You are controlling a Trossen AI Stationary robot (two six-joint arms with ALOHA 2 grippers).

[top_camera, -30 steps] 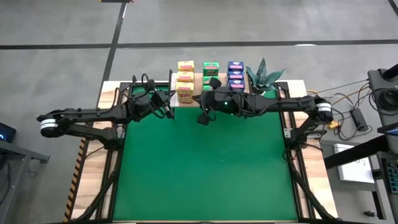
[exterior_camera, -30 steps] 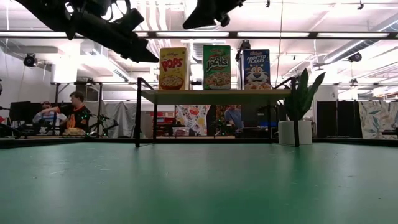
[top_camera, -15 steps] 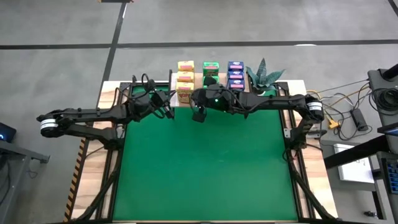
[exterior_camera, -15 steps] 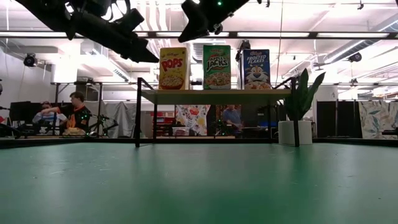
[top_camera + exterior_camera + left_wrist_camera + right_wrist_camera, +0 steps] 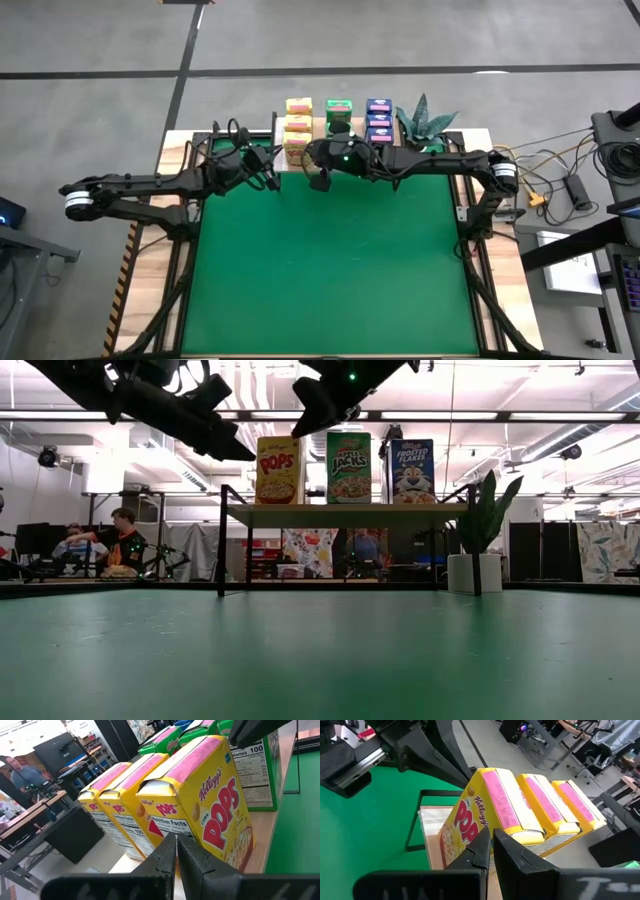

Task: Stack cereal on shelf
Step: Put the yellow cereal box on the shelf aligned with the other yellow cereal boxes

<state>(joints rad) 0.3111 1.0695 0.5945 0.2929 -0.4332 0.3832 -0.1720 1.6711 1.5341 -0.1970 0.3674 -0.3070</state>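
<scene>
both hands clenched, empty: left hand (image 5: 272,178) & right hand (image 5: 318,180) by shelf (image 5: 318,136).

Low view: rear cereal boxes hidden behind front three (image 5: 349,467); both arms cut off at top edge.

One camera looks straight down, one level across the counter (image 5: 330,270), both wrist cameras close on the yellow boxes (image 5: 200,815).

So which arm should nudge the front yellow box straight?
Probably the left: its gripper sits shut just before the front yellow box, while the right gripper, also shut, reaches across from the far side.
</scene>
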